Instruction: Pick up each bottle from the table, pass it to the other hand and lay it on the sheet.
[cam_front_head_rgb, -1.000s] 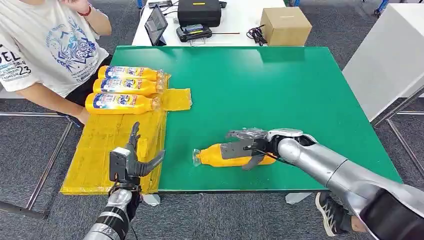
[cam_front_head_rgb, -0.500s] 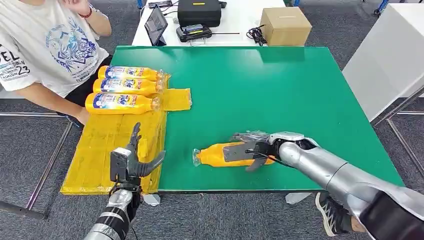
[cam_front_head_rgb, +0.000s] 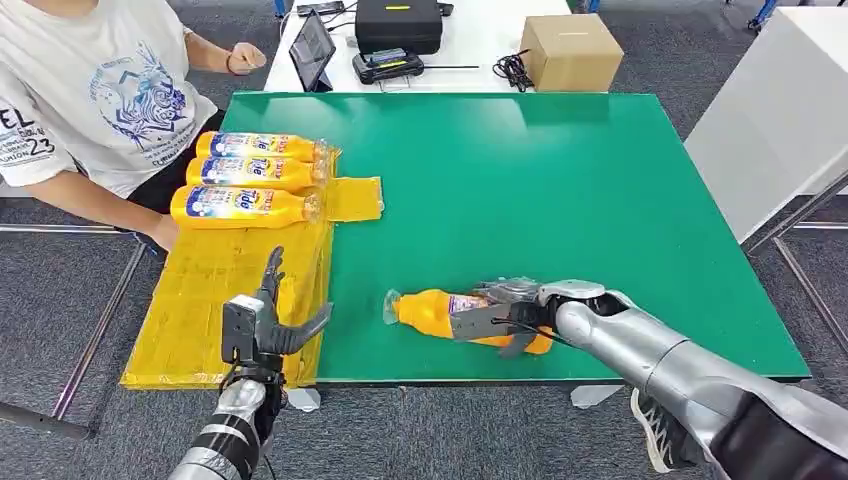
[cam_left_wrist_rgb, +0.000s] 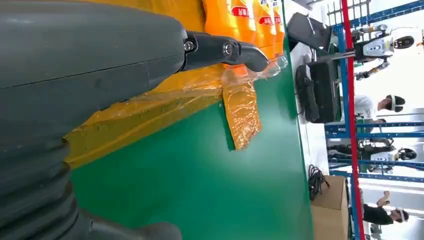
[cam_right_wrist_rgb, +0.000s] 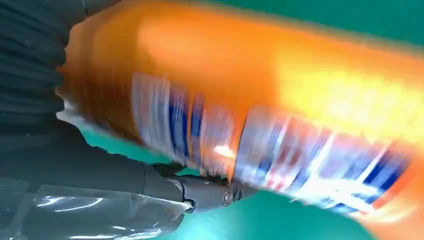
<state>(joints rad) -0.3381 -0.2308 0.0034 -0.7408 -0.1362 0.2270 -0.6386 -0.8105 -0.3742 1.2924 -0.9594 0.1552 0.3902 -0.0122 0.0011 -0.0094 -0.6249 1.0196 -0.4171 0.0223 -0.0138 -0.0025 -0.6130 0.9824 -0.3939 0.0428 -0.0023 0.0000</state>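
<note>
Step in hand: reaching round the orange bottle (cam_front_head_rgb: 455, 315) on the green table (cam_front_head_rgb: 560, 190), near its front edge, ready to grip.
Doing it well: I judge I should wrap firmly round the body and lift level, cap end toward my left.
My right hand (cam_front_head_rgb: 500, 315): fingers open around the lying bottle, not yet holding it.
My left hand (cam_front_head_rgb: 262, 325): fingers spread wide, holding nothing, raised over the yellow sheet (cam_front_head_rgb: 215, 290).
Sheet: three bottles (cam_front_head_rgb: 245, 175) lie at its far end.
</note>
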